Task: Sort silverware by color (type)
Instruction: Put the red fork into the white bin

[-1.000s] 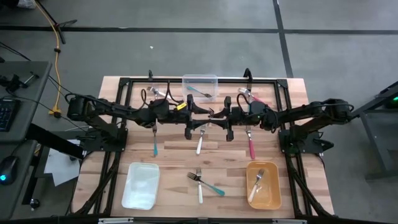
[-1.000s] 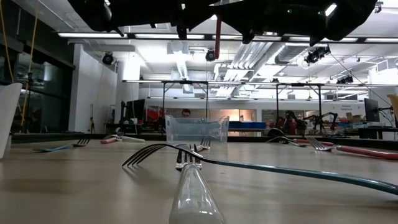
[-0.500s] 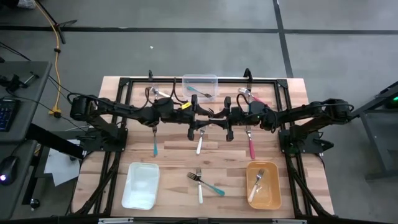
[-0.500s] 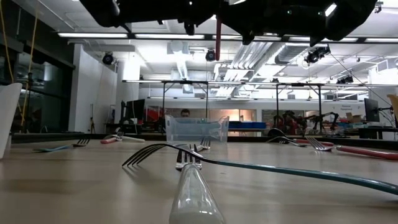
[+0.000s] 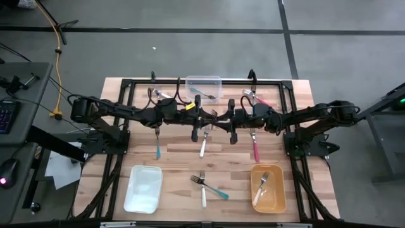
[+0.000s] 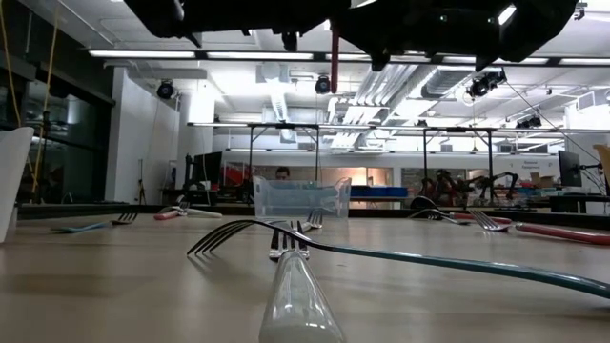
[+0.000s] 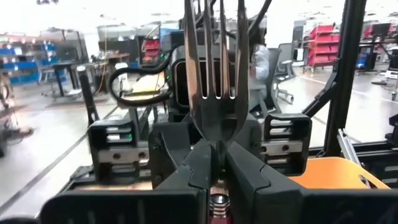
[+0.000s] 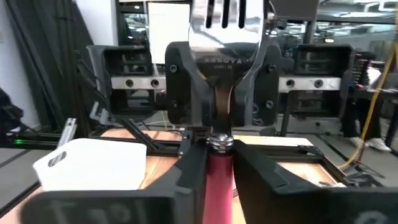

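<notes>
Since the earlier frame the left arm has edged inward toward the right arm over mid-table, and its fingers, then apart, have closed.

The pink-handled fork [image 8: 217, 177] is held in the air between the two arms, clear of the table. The left gripper [image 7: 214, 154] has its jaws closed narrowly on the metal neck just under the tines. The right gripper [image 8: 217, 149] has its jaws close against either side of the pink handle, opening to let go of it (a handover, in my judgement, not yet completed).

Progress is early. The orange tray [image 5: 279, 197] holds one cream-handled fork [image 5: 260, 190]. The clear container [image 5: 218, 80] at the far edge holds one fork with a teal handle. The white tray [image 5: 135, 204] shows nothing in it.

Still loose on the table:
- a teal fork [image 5: 157, 147], a white fork [image 5: 203, 145] and a pink fork [image 5: 255, 150] in a row below the arms
- a crossed pair [image 5: 204, 183], one teal and one white, between the white and orange trays
- forks near the far corners, partly covered by the arms

Most of the sorting remains.

Hidden or unclear:
- The high view shows neither pair of jaws plainly.
- The low view cuts both arms off at its top edge.
- Which colour each tray is meant for cannot be confirmed.
</notes>
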Robot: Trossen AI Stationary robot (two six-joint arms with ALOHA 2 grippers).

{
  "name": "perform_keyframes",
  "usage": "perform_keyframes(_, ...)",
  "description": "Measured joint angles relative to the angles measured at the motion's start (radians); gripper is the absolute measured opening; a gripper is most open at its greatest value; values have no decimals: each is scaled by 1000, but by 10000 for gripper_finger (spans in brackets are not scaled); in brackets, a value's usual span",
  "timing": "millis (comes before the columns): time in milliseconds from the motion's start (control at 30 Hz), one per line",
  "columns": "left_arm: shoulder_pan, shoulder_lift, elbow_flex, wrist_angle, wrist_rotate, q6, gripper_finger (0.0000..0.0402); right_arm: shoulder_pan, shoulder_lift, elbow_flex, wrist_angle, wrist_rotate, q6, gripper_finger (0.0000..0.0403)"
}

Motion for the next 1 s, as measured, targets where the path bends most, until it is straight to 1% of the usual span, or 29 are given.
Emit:
perform_keyframes(67,-2,-34,0,-64,-19,-6,17,-1,0,0,-4,31,5,108)
perform_keyframes(133,-18,-82,0,-169,-58,-25,17,-1,0,0,-12,72,5,138)
perform_keyframes(200,-44,-140,1,-292,-108,-27,17,-3,0,0,-28,83,4,161)
perform_keyframes(267,-75,-206,1,-444,-173,-42,17,-5,0,0,-65,94,5,173)
perform_keyframes(367,-125,-304,1,-666,-281,-120,17,-4,0,0,-157,137,-5,176)
perform_keyframes(467,-191,-392,1,-861,-360,-256,17,-4,0,0,-227,179,-12,163)
perform_keyframes(533,-249,-431,13,-1004,-417,-374,17,-4,0,0,-244,181,-12,145)
perform_keyframes(633,-361,-445,71,-1237,-514,-548,17,4,0,0,-271,180,-12,109)
perform_keyframes(700,-435,-428,124,-1389,-557,-674,17,6,0,0,-281,179,-12,82)
perform_keyframes(767,-499,-405,173,-1523,-567,-813,17,6,-1,0,-288,179,-4,54)
perform_keyframes(867,-585,-357,242,-1646,-544,-1036,17,6,-1,-1,-299,180,-4,15)
perform_keyframes(933,-635,-316,281,-1711,-505,-1165,17,6,-1,-1,-304,180,-4,4)
perform_keyframes(1000,-681,-267,313,-1754,-473,-1279,17,6,-1,-1,-311,179,-4,8)
